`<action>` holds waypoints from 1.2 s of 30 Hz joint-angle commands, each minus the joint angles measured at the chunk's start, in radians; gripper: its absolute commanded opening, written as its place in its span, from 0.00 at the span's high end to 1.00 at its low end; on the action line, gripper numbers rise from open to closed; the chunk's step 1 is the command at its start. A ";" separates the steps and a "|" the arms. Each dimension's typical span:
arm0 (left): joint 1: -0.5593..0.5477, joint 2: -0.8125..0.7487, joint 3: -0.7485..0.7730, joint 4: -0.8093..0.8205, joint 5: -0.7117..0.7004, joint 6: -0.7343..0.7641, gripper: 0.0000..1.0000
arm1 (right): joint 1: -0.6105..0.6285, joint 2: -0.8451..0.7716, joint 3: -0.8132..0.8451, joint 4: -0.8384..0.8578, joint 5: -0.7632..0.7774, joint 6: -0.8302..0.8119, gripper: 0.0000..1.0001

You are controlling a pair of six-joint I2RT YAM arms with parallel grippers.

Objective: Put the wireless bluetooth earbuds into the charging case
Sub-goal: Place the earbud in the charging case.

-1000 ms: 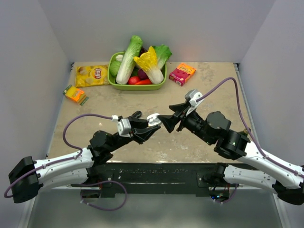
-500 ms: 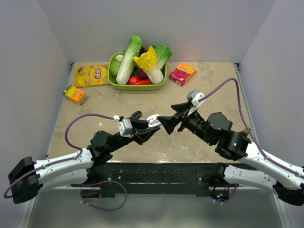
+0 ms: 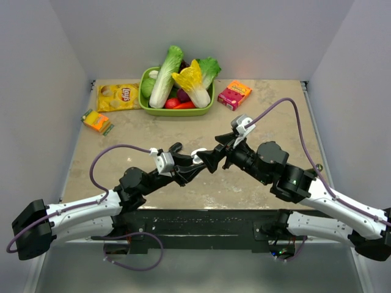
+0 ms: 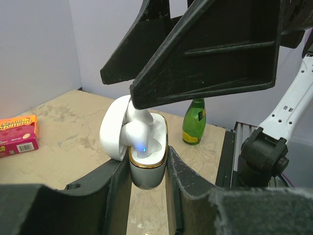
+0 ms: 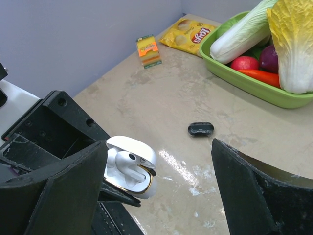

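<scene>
The white charging case [image 4: 146,169] with a gold rim is held upright between my left gripper's [image 4: 146,178] fingers, its lid [image 4: 112,129] swung open. A white earbud [image 4: 138,136] with a small blue light sits in the case and stands a little out of it. In the right wrist view the case [image 5: 131,171] shows the earbud [image 5: 124,159] with a dark spot. My right gripper [image 5: 156,193] is open and empty, its black fingers [image 4: 205,54] right over the case. From above, both grippers meet at the case [image 3: 198,152].
A small dark oval thing [image 5: 200,129] lies on the table beyond the case. A green tray [image 3: 177,110] of vegetables stands at the back, with a chips bag [image 3: 118,96], an orange box [image 3: 98,121] and a pink box [image 3: 234,94]. A green bottle [image 4: 194,122] stands near the right arm's base.
My right gripper has opened wider, its fingers still over the open case. My left gripper with the case has shifted slightly down.
</scene>
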 commanded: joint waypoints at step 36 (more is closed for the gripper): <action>-0.006 -0.038 0.008 0.035 -0.019 0.011 1.00 | 0.002 -0.014 0.038 -0.072 0.103 0.029 0.10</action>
